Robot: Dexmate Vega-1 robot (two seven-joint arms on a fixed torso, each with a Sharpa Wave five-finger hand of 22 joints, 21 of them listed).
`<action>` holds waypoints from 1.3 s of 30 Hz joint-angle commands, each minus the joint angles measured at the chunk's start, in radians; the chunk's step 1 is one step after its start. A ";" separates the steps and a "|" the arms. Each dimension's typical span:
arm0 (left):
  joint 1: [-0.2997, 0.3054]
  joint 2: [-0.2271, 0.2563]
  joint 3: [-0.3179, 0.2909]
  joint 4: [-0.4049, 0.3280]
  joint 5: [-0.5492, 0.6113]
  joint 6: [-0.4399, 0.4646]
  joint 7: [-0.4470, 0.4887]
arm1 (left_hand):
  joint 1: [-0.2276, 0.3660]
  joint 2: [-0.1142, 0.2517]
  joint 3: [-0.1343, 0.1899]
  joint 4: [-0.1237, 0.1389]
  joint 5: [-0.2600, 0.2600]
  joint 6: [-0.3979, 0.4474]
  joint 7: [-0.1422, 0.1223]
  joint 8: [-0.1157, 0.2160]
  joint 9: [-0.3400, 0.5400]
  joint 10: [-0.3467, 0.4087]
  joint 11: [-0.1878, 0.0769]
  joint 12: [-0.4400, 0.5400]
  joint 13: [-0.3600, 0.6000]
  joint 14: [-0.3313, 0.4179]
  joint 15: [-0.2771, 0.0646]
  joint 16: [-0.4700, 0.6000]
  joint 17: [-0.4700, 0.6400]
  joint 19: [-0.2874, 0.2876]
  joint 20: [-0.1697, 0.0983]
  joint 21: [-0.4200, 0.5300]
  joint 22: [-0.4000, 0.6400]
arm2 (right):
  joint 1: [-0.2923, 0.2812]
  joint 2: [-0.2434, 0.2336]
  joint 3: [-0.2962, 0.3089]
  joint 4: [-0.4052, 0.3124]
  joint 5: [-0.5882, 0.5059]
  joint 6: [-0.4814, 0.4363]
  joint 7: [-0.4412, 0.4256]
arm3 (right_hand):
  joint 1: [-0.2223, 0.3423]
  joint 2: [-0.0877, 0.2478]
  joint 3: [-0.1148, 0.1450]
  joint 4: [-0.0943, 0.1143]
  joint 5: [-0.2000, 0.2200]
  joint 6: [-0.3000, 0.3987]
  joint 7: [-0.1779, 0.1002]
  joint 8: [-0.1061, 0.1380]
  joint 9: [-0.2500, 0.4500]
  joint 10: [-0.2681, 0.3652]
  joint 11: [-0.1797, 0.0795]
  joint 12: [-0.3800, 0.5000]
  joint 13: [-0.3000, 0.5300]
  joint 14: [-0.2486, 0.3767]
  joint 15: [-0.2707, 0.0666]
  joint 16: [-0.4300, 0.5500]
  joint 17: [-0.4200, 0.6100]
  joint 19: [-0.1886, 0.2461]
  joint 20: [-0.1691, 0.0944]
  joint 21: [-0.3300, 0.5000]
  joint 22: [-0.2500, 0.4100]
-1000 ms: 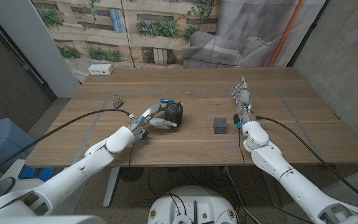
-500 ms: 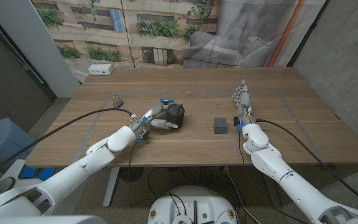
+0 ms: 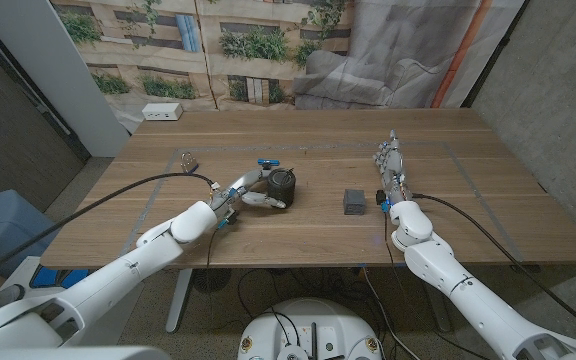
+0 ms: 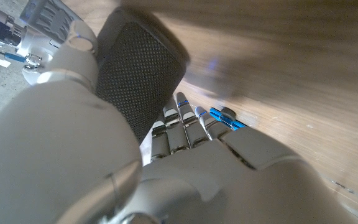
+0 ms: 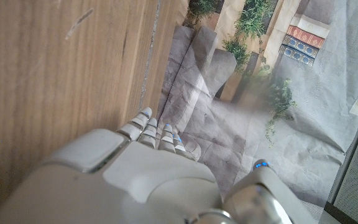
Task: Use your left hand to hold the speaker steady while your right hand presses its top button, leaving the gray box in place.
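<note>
Speaker [image 3: 283, 182]: dark, round, mesh-sided, standing between the left hand's fingers; no readable writing.
Left hand [image 3: 249, 189]: fingers wrapped around the speaker.
Right hand [image 3: 391, 163]: fingers straight, apart, holding nothing.
Gray box [image 3: 353, 202]: near the right hand's fingers, untouched.

The speaker [image 3: 282, 182] was black with a fine mesh weave. Right of it sat a dark gray box [image 3: 353, 201]. The bench [image 3: 298, 225] was brown woodgrain. Both hands were white, fingertips marked blue.
</note>
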 commanded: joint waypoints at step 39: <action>-0.005 0.077 0.003 -0.040 -0.064 0.078 -0.139 | -0.219 0.049 -0.046 0.053 0.005 -0.145 -0.203 -0.153 -0.001 -0.364 -0.119 -0.011 -0.005 -0.257 -0.019 0.001 0.010 -0.127 -0.004 0.010 0.004 | -0.021 0.013 -0.008 -0.005 -0.016 0.012 -0.026 | 0.013 0.013 -0.002 0.008 0.004 0.008 0.017 -0.009 0.001 0.012 -0.001 -0.011 0.003 0.010 -0.004 -0.011 -0.002 0.024 0.012 0.005 0.003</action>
